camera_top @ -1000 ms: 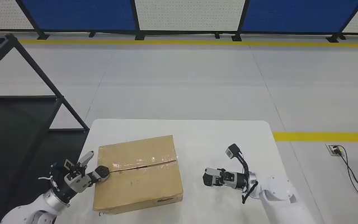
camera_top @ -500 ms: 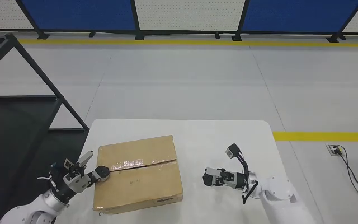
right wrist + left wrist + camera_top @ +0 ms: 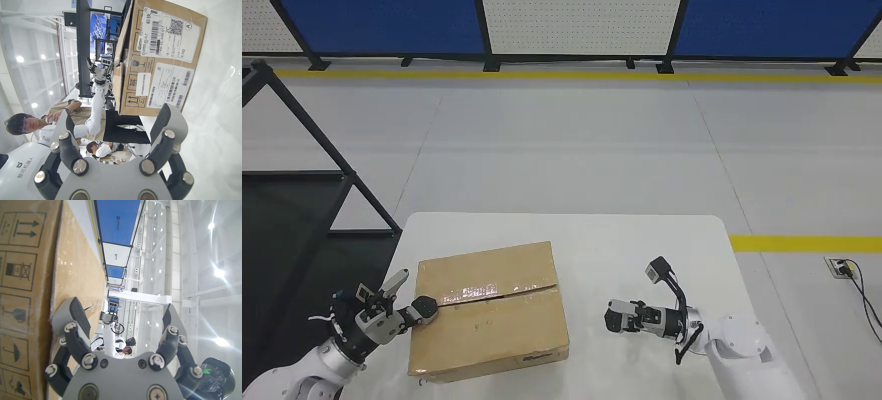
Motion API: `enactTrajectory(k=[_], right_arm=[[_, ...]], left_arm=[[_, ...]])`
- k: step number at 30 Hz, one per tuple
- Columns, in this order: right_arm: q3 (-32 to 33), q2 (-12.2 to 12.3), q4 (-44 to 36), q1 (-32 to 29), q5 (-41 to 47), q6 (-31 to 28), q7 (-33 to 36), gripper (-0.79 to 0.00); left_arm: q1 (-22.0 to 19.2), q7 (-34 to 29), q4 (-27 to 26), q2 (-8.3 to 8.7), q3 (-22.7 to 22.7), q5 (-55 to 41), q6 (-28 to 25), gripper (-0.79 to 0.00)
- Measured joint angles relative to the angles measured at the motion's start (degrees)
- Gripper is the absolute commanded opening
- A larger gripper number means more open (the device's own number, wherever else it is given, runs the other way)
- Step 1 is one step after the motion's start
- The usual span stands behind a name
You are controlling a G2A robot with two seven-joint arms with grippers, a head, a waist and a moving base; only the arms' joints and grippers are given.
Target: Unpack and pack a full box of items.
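Note:
A brown cardboard box sits on the white table, its top flaps folded down along a taped seam that gapes slightly. My left gripper is at the box's left end by that seam. It is open, and one finger pad lies against the top edge of the box. My right gripper hovers low over the table to the right of the box. It is open, with nothing between its fingers, and faces the labelled side of the box.
A strip of bare tabletop separates the box from the right gripper, and more lies behind the box. A black metal frame stands off the table's left side. Blue partition panels line the far floor.
Almost nothing. The left gripper has shifted very slightly at the box's edge. The right arm and the box are still.

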Motion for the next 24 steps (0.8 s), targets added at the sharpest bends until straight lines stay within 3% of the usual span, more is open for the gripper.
enactTrajectory(k=[6, 11, 20, 24], right_arm=[[0.0, 0.1, -0.2, -0.1, -0.4, 0.1, -0.4, 0.0], [-1.2, 0.6, -2.5, 1.2, -8.5, -1.7, -3.6, 0.0], [-1.9, 2.5, -6.7, 2.5, -35.0, -16.7, -10.3, 0.0], [-2.5, 2.8, -10.1, 1.5, -43.6, -12.1, -11.5, 0.0]], left_arm=[[0.0, 0.0, 0.0, 0.0, 0.0, 0.0, 0.0, 0.0], [0.0, 0.0, 0.0, 0.0, 0.0, 0.0, 0.0, 0.0], [0.0, 0.0, 0.0, 0.0, 0.0, 0.0, 0.0, 0.0], [0.0, 0.0, 0.0, 0.0, 0.0, 0.0, 0.0, 0.0]])
